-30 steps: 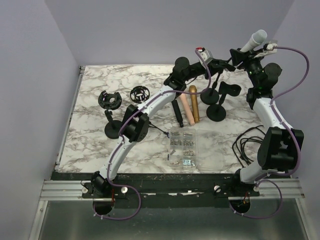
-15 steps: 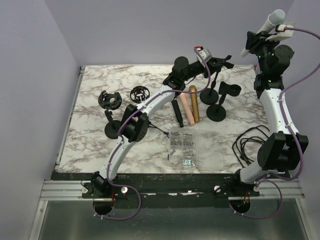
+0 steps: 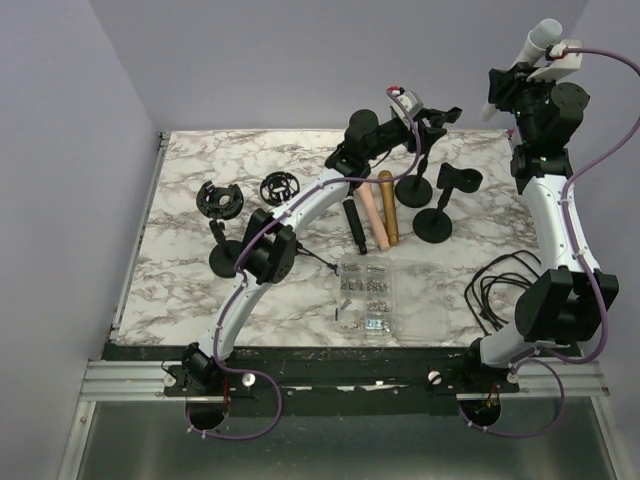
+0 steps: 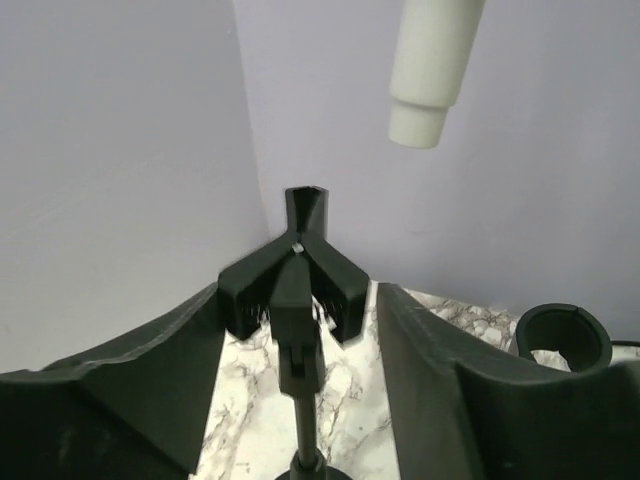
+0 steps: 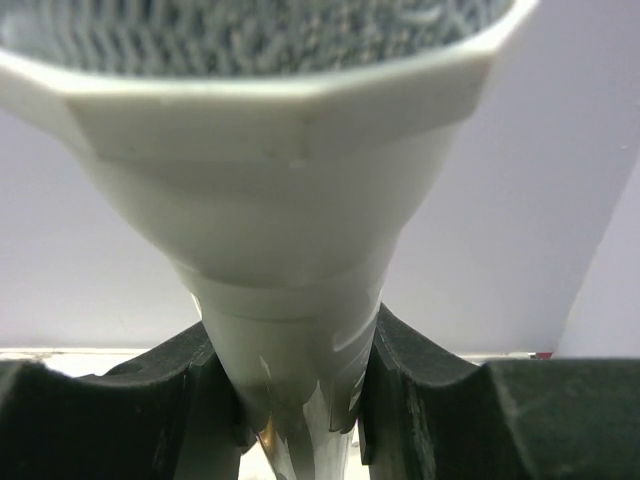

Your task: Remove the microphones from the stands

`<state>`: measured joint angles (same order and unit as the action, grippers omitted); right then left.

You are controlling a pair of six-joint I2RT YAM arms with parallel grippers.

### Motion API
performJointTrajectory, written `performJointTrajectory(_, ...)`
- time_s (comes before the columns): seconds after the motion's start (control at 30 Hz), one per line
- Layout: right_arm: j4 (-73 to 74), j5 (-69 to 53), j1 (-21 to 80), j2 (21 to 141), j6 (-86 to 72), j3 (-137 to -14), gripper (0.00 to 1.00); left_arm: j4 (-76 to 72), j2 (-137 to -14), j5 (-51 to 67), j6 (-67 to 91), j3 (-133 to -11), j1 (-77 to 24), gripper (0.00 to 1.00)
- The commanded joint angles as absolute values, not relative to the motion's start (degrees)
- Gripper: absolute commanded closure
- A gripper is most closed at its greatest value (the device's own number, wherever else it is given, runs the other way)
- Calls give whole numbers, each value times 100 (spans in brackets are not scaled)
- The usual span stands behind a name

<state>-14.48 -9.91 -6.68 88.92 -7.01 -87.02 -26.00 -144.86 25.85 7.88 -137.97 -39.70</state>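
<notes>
While the right hand (image 3: pixel 512 88) grips the white plastic microphone (image 3: pixel 547 36) around its tapered handle, mesh head close to the wrist camera, the microphone sits high in the air by the far right corner, well apart from the black microphone stand (image 3: pixel 416 186). The stand is upright on the white marbled surface (image 3: pixel 200 270), and its forked clip (image 4: pixel 297 275) is empty. The left hand (image 4: pixel 300 340) is open, with one finger on each side of the clip and a gap on both sides.

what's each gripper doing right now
left gripper: open, either side of the empty stand clip
right gripper: shut on the white microphone
</notes>
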Motion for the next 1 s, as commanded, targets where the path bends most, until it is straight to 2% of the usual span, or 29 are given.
performJointTrajectory(0.0,-1280,-1367,-652,8856,-782,-8933,99,-1985,-14199,2489,965,-14038,-3931,35)
performJointTrajectory(0.17,-1149,-1463,-655,8866,-930,-8997,99,-1813,-13918,2669,998,-13858,-3922,27)
performJointTrajectory(0.37,-746,-1573,-623,8856,-1160,-9192,99,-1667,-13231,2847,1135,-13167,-3870,2)
performJointTrajectory(0.53,-417,-1732,-465,8810,-1577,-9276,99,-1601,-12017,2702,1387,-11847,-3719,1)
performJointTrajectory(0.7,-718,-2246,-165,8542,-2463,-8782,99,-756,-10339,1491,1997,-10385,-3512,2)
performJointTrajectory(0.97,-807,-2386,1173,8578,-2922,-8341,99,286,-8076,434,2218,-8571,-3205,2)
